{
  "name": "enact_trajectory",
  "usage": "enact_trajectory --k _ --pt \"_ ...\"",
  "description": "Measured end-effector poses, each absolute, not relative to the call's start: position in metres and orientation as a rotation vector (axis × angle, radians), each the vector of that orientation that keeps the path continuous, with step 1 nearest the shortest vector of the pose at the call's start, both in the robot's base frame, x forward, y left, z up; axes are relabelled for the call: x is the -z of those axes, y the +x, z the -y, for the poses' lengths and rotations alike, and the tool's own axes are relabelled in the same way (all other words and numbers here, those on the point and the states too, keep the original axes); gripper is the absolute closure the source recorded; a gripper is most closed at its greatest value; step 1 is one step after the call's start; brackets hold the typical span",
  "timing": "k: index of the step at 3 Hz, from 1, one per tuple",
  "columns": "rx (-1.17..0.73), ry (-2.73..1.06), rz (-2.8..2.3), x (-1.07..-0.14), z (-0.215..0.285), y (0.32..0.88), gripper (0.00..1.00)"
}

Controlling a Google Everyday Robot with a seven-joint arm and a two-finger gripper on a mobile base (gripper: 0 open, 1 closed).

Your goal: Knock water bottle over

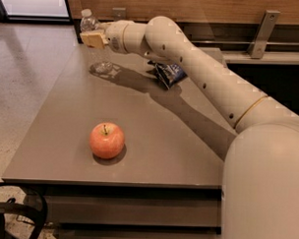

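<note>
The water bottle [99,58] is a small clear bottle with a white cap. It stands at the far left of the grey table [158,141], with its base on the table and its top leaning left. My gripper [93,39] is at the bottle's upper half, touching it or right in front of it, and hides its middle. A red apple [107,140] sits near the table's front, well away from the gripper.
A dark blue snack bag [168,73] lies on the table behind my arm [200,64]. A wooden wall and a counter ledge [260,56] run along the back. The table's left edge drops to a pale floor [22,87]. A dark chair part [18,215] sits at the bottom left.
</note>
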State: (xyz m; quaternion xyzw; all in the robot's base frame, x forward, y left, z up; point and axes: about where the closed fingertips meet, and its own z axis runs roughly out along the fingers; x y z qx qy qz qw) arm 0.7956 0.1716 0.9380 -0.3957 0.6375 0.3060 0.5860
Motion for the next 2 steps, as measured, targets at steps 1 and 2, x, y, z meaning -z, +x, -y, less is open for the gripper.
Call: enact_trajectory --k 1,2 --pt "-0.717 -0.925 -1.486 -0.9373 -0.1745 0.7948 0.94" --pt "-0.719 -0.927 -1.485 -0.9369 -0.1764 0.7943 1.00"
